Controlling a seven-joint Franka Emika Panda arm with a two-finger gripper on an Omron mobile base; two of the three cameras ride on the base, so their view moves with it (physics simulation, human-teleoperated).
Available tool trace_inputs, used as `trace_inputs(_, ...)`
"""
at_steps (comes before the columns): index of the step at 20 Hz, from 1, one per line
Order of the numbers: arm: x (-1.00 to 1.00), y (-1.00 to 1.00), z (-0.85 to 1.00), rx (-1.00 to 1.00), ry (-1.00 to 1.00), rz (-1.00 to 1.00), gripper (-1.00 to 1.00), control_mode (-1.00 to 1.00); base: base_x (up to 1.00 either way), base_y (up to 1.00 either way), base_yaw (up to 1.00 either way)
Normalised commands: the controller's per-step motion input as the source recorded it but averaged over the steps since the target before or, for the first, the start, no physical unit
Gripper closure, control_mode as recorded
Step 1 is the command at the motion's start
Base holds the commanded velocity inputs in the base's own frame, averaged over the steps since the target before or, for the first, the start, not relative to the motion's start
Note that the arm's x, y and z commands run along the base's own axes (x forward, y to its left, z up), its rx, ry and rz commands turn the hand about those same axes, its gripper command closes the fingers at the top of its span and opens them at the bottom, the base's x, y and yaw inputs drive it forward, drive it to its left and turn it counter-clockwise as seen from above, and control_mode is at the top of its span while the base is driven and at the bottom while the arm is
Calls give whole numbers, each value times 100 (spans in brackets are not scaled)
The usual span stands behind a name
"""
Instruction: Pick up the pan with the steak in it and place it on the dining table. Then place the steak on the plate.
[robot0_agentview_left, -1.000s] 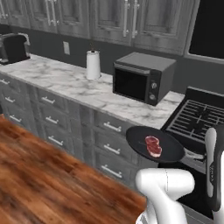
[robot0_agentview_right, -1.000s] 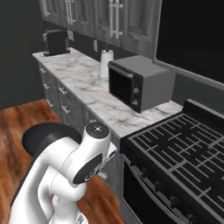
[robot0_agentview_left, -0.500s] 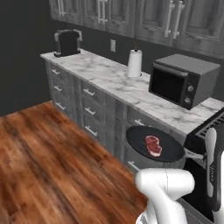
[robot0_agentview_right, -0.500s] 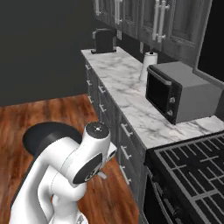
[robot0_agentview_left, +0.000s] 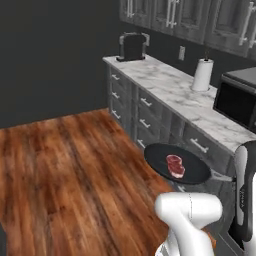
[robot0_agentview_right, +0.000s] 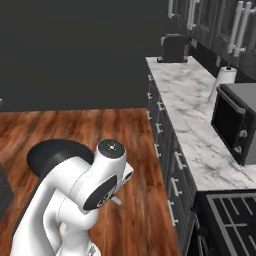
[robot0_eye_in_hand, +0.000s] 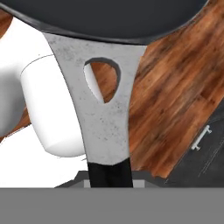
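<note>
Gripper, seemingly clamped on the handle (robot0_eye_in_hand: 106, 131) at bottom centre of the hand view, carries the pan (robot0_agentview_left: 177, 163) lower right, steak (robot0_agentview_left: 175, 165) inside, handle running rightward.

Glossy white rounded arm (robot0_agentview_right: 75, 200) segments, dark grey joint caps, slim black-trimmed white link at the side

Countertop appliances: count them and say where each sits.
2: a toaster at the counter's far end and a microwave nearer the stove, a paper towel roll between. Others may lie outside the frames.
</note>
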Motion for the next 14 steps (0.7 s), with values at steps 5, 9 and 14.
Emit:
trace_inputs(5,0,0,0,0,0,0,100,100,-17,0,46)
trace_inputs(9,0,0,0,0,0,0,100,100,-20,0,45)
trace_inputs(14,0,0,0,0,0,0,100,100,-29,0,32)
